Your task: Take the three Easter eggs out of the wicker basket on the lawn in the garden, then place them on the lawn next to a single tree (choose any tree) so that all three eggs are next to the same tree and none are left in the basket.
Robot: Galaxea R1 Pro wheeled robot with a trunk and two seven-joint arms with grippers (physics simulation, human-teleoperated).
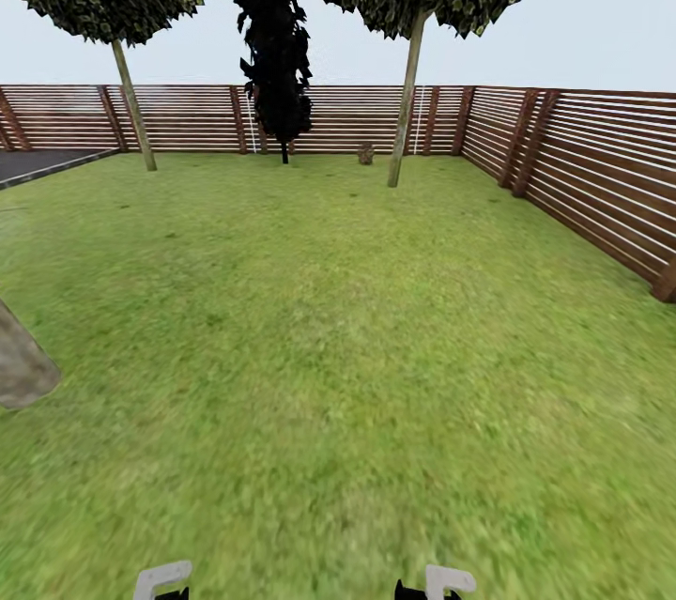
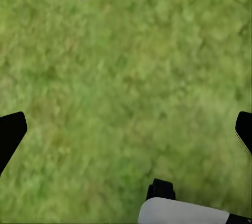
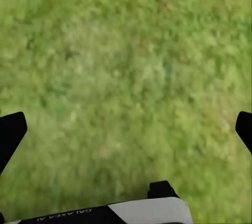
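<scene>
The robot faces an open stretch of the lawn (image 1: 338,346) in the garden, bounded at the far edge and along the right edge by a dark slatted fence (image 1: 582,168). Near the far right corner stands a tree (image 1: 406,102) with a pale, straight trunk; a second tree (image 1: 134,107) of the same kind stands toward the far left corner, and a near-black cypress (image 1: 275,46) rises between them against the fence. A small brownish object (image 1: 365,153) sits on the grass at the far edge, just beside the right-hand tree; it is too small to tell whether it is the wicker basket. A grey trunk-like shape (image 1: 21,365) cuts in at the lawn's left edge, and dark paving (image 1: 42,163) shows beyond the far left corner.

The left gripper (image 2: 126,129) hangs over bare grass with its fingers (image 2: 10,132) spread wide and nothing between them. The right gripper (image 3: 126,129) is likewise spread wide and empty above the grass.

No eggs can be made out anywhere, so the task appears to be at its travelling stage: nothing visible suggests any egg has been set by a tree. Finding the basket, emptying it and placing all three eggs likely remain.
</scene>
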